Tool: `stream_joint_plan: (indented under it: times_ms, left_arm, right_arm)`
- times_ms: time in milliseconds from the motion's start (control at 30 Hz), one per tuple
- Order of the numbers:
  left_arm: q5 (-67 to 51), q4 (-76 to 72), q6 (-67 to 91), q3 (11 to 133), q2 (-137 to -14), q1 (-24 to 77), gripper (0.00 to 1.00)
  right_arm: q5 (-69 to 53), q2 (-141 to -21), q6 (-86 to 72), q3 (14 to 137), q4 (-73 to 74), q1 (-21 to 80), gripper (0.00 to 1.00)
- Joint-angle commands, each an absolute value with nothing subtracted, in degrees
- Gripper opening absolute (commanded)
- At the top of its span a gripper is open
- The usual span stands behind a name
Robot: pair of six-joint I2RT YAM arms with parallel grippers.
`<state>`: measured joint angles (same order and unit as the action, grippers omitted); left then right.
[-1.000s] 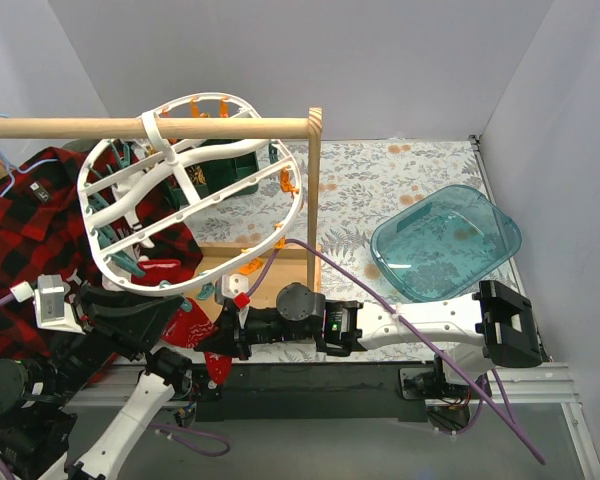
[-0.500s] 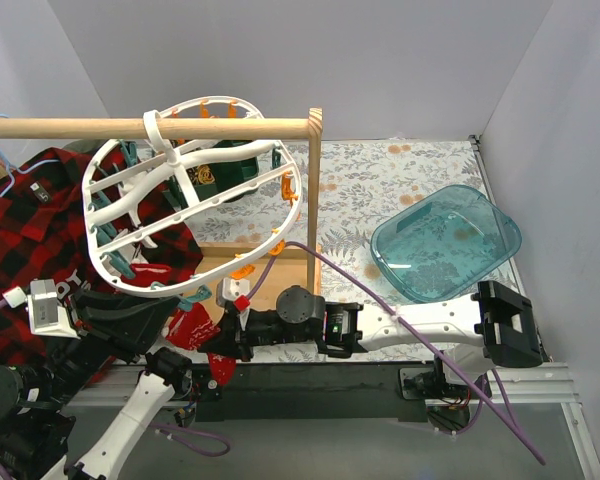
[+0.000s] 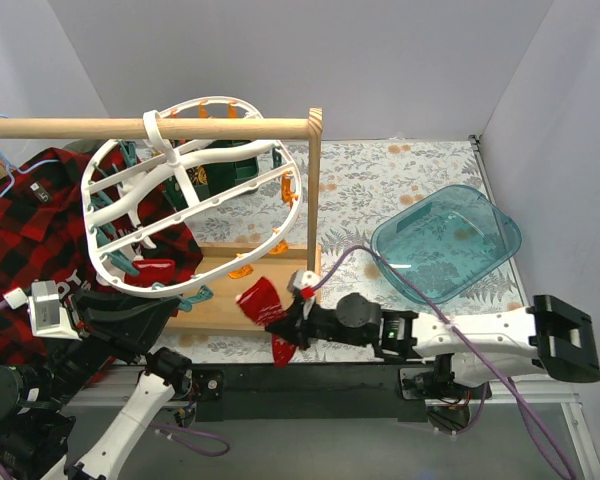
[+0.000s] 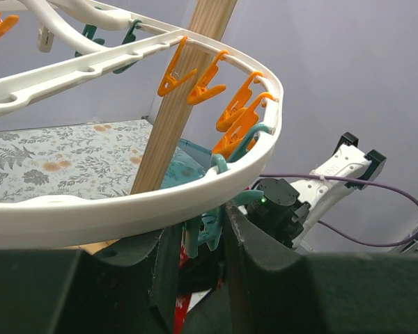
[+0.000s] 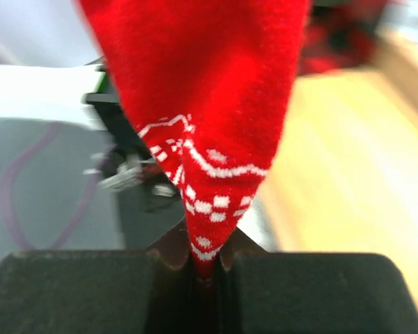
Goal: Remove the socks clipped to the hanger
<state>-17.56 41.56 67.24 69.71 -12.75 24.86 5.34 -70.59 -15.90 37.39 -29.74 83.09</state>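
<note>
While the white hanger (image 3: 170, 165) hangs tilted from a wooden rail (image 3: 80, 128), the right gripper (image 3: 280, 325) pinches a red snowflake sock (image 3: 258, 298) between tightly closed fingers. The sock is off the hanger, just over the wooden base (image 3: 220, 262). Another red sock (image 3: 225, 165) hangs clipped to the hanger. The left gripper (image 4: 202, 243) straddles a teal clip (image 4: 210, 224) on the hanger's rim; whether its fingers press the clip cannot be told.

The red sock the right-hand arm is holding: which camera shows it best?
The right wrist view: the red sock fills the frame, its white pattern clear, pinched between the jaws. The top view shows it small, beside the wooden base. The left wrist view has only a red sliver, maybe not this sock.
</note>
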Motion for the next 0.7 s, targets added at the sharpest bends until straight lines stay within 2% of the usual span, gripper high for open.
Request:
stream_joint_plan:
  times_ms: [0, 167, 267, 367, 500, 667]
  left_arm:
    - [-19.3, 41.2, 65.6, 68.7, -14.4, 24.4, 0.0]
    - [-22.1, 39.3, 65.4, 67.9, -15.1, 24.3, 0.0]
    - [-24.7, 37.0, 66.1, 66.5, -15.5, 24.3, 0.0]
    - [-27.2, 35.0, 66.6, 65.3, -16.0, 24.3, 0.0]
    - [-29.4, 32.7, 67.0, 64.0, -17.2, 24.3, 0.0]
    - [-32.3, 28.8, 67.8, 61.5, -18.4, 24.3, 0.0]
  right_arm:
    - [14.1, -58.6, -20.2, 28.4, -29.4, 76.3, 0.01]
    - [21.1, -42.7, -22.4, 24.1, -16.4, 64.2, 0.01]
    - [24.1, -39.4, -21.4, 26.0, -9.5, 54.6, 0.01]
    - [22.3, -42.3, -21.0, 29.9, -4.9, 43.1, 0.01]
    - [9.0, -47.4, -21.8, 32.6, -2.4, 24.5, 0.01]
    - [6.7, -53.8, -23.0, 35.0, -0.1, 14.4, 0.01]
